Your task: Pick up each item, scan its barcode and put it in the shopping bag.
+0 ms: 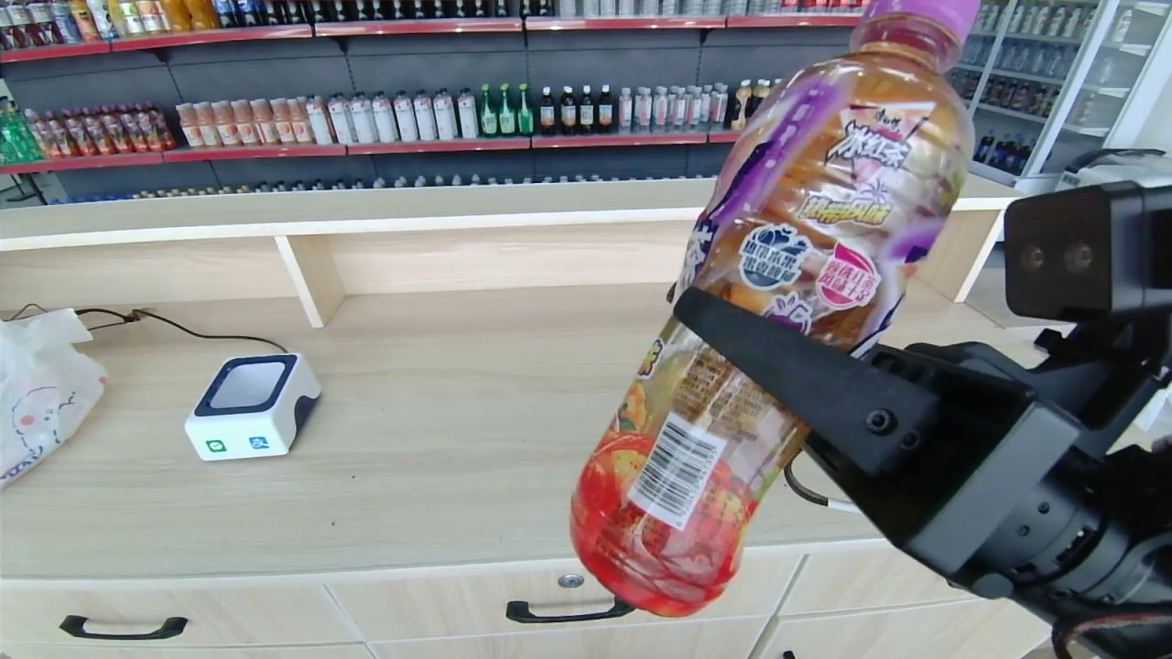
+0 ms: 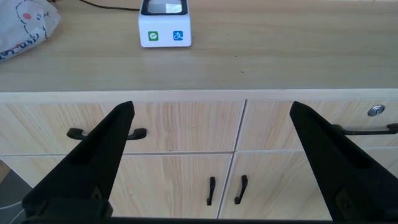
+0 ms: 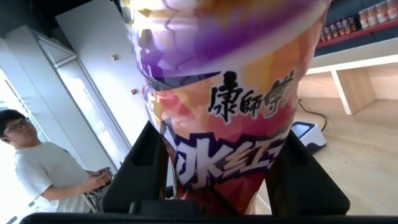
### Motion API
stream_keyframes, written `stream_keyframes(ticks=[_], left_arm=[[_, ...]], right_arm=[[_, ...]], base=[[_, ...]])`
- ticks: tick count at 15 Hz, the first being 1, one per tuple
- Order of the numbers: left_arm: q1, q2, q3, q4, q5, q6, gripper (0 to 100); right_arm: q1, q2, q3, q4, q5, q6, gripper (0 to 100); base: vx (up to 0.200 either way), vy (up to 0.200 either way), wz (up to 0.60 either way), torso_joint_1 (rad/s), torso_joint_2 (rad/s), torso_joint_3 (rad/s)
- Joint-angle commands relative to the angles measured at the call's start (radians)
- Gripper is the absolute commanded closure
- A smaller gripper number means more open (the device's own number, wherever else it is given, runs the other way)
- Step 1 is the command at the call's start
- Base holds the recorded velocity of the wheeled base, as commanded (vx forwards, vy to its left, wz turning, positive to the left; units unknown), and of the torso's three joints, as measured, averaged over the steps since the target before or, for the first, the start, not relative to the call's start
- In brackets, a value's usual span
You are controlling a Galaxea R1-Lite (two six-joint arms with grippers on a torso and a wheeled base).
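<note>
Pinching the bottle [image 1: 824,210] around its middle, my right gripper [image 1: 723,366] held it tilted above the counter [image 1: 458,458], barcode showing. My left gripper [image 2: 211,112] hung spread before the drawers [image 2: 180,124].

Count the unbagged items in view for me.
1: the bottle, clamped in the right pincer, held up to the right of the scanner. Others may be hidden behind it or inside the shopping bag.
</note>
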Motion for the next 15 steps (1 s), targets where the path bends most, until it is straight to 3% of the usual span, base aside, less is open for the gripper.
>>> stream_keyframes(ticks=[1,3,9,12,15], left_arm=[[0.0,0.0,0.0,0.0,0.0,-0.002,0],[0.0,0.0,0.0,0.0,0.0,-0.003,0],[0.0,0.0,0.0,0.0,0.002,-0.005,0],[0.0,0.0,0.0,0.0,0.002,-0.005,0],[0.0,0.0,0.0,0.0,0.002,-0.005,0]], right_arm=[[-0.048,-0.001,0.086,-0.001,0.021,-0.118,100],[-0.065,0.066,0.106,-0.001,0.01,-0.312,100],[-0.184,0.12,0.083,-0.001,-0.154,-0.537,100],[-0.346,0.123,0.081,-0.001,-0.244,-0.661,100],[-0.451,0.114,0.081,-0.001,-0.251,-0.666,100]], base=[[0.0,0.0,0.0,0.0,0.0,0.0],[0.0,0.0,0.0,0.0,0.0,0.0],[0.0,0.0,0.0,0.0,0.0,0.0],[0.0,0.0,0.0,0.0,0.0,0.0],[-0.067,0.0,0.0,0.001,0.0,0.002]])
